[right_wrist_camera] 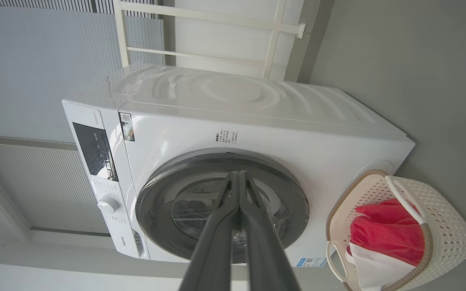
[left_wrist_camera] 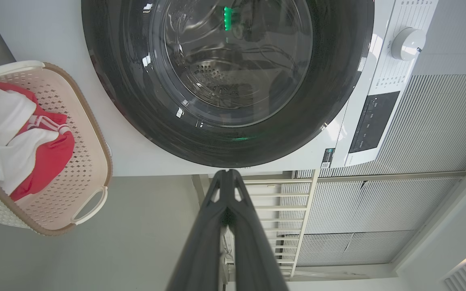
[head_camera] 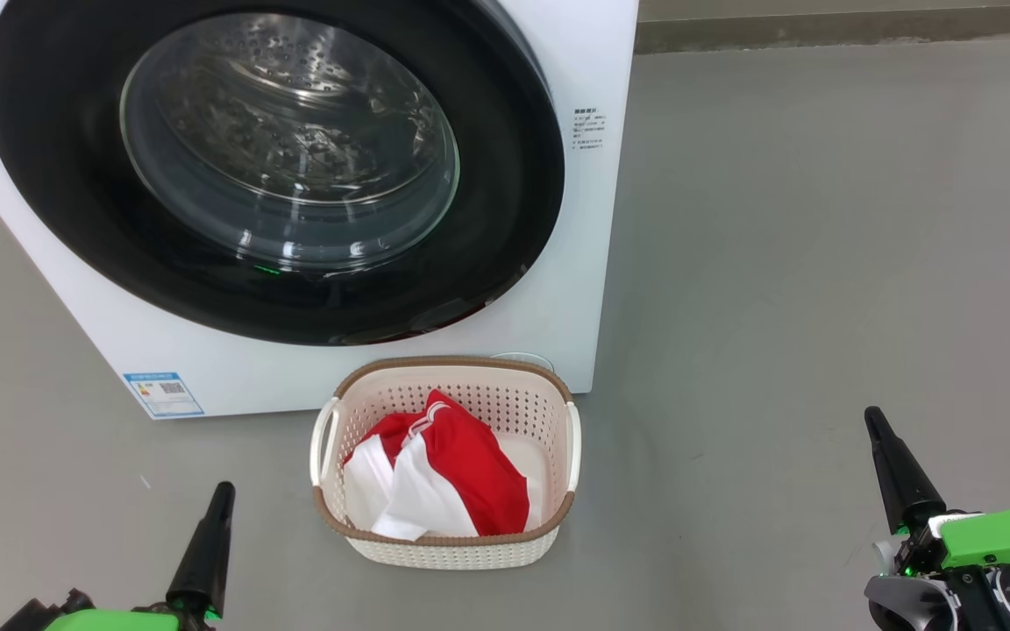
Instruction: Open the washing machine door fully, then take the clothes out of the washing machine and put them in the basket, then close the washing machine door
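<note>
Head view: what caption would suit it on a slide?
Washing machine door shut, red and white clothes in the basket before it, left tool and right tool shut and empty.

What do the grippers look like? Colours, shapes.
Left gripper and right gripper: each has two long, tapering black fingers on a bright green housing. The right's wrist shows white and grey parts. Up close, the fingers are dark grey with slots near the tips.
</note>
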